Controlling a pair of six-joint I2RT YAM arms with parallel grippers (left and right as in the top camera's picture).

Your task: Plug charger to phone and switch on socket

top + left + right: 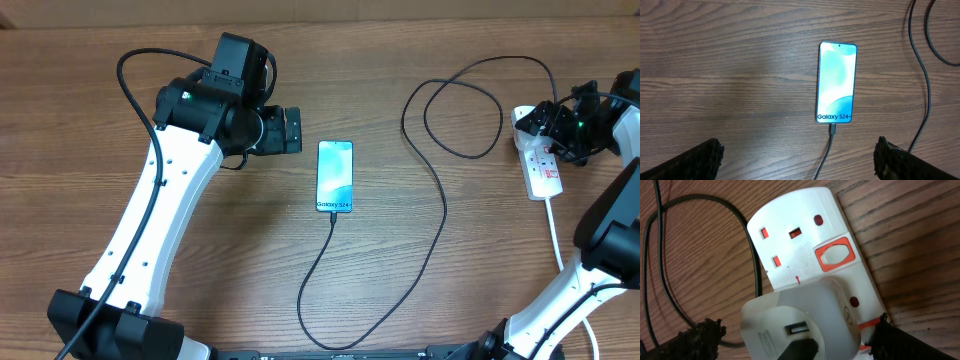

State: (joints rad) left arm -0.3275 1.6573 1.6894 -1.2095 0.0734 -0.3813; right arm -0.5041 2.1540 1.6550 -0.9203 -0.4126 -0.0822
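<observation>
**Surface**: brown wood grain, on which all items are laid.

**Left arm**: white, reaching from 7 o'clock toward the centre.

**Right arm**: white, raised along the 4 o'clock edge.

**Charger**: a thin black cable. It is looped at 1 o'clock, run down to 6 o'clock and brought back up to the phone. Its plug tip is seated in the phone's 6 o'clock end.

**Socket**: a white strip with red switches, lying at 3 o'clock with its thick white cord trailing toward 5 o'clock.

**Phone**: flat at centre, its cyan screen lit and "Galaxy S24+" legible.

**Left end effector**: held at 9 o'clock of the phone, fingers spread wide, nothing gripped.

**Right end effector**: fingers spread either side of a white adapter plugged into the socket. Contact at the right-hand finger cannot be settled, since the frame crops it.

**Switch**: a white rocker framed in red, at 1 o'clock of the adapter. Its position cannot be read.
</observation>
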